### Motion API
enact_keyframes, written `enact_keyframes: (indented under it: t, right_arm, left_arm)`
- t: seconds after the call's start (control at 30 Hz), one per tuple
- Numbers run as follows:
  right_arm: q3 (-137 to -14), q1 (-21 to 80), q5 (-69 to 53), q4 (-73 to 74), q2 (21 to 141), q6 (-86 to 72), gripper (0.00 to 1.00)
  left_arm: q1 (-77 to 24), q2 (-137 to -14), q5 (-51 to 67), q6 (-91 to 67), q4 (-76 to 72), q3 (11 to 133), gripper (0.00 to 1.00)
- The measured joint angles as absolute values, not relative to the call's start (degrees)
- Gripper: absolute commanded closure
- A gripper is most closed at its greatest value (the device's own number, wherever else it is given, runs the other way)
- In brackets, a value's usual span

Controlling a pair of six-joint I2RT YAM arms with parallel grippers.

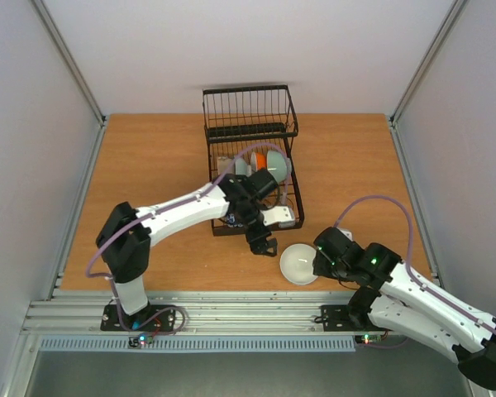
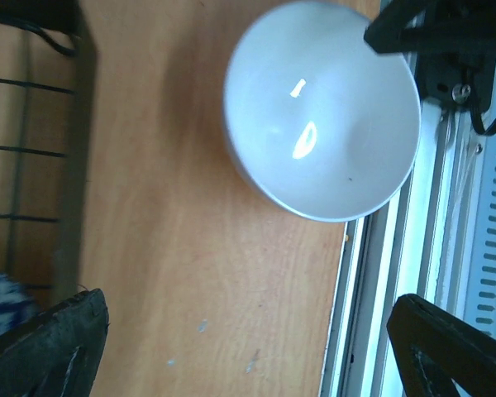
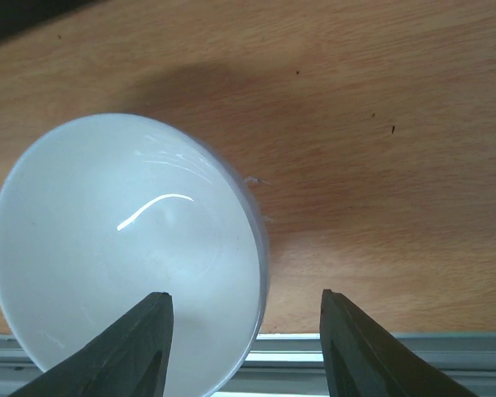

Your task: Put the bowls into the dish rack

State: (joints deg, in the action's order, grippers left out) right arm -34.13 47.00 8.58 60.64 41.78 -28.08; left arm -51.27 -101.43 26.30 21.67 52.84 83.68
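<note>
White bowl point(image 1: 298, 265) sits upright on the counter point(image 1: 157, 174), right at the near edge beside the metal rail point(image 2: 380, 273), just off the front corner of the dish rack point(image 1: 248, 112). In the rack, a mint-green bowl point(image 1: 279, 165) and an orange one point(image 1: 261, 157) are stacked on edge, partly hidden behind the left arm. That arm stretches across the rack's near end, its left tool point(image 1: 263, 245) pointing down over bare counter between rack and bowl, jaws spread wide and holding nothing. The right arm reaches in low from the right; the right tool point(image 3: 248, 347) is released too, one finger over the bowl's inside, the other outside, with the rim between them.
</note>
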Motion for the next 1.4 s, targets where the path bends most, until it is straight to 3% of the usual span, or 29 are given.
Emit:
enact_keyframes:
  t: [0.37, 0.87, 1.23, 1.3, 1.4]
  right_arm:
    - [-34.0, 47.3, 10.5, 61.2, 31.7, -28.6, 0.54]
    - [-33.6, 47.6, 11.9, 61.4, 26.8, -29.1, 0.62]
    - [-33.6, 47.6, 12.2, 62.2, 22.9, -29.5, 0.63]
    - [-33.6, 47.6, 12.2, 62.1, 22.9, -29.5, 0.63]
    - [-33.6, 47.6, 12.1, 61.9, 22.9, -29.5, 0.63]
  left_arm:
    - [-56.4, -107.7, 21.3, 18.6, 52.9, 87.8, 0.12]
    - [-57.5, -115.7, 18.3, 16.9, 53.1, 94.4, 0.16]
    - [-58.3, -120.9, 17.1, 16.9, 53.1, 97.4, 0.19]
    - [-58.7, -121.8, 16.9, 16.9, 53.1, 97.4, 0.22]
    - [-59.0, -122.3, 16.4, 16.8, 53.2, 97.4, 0.35]
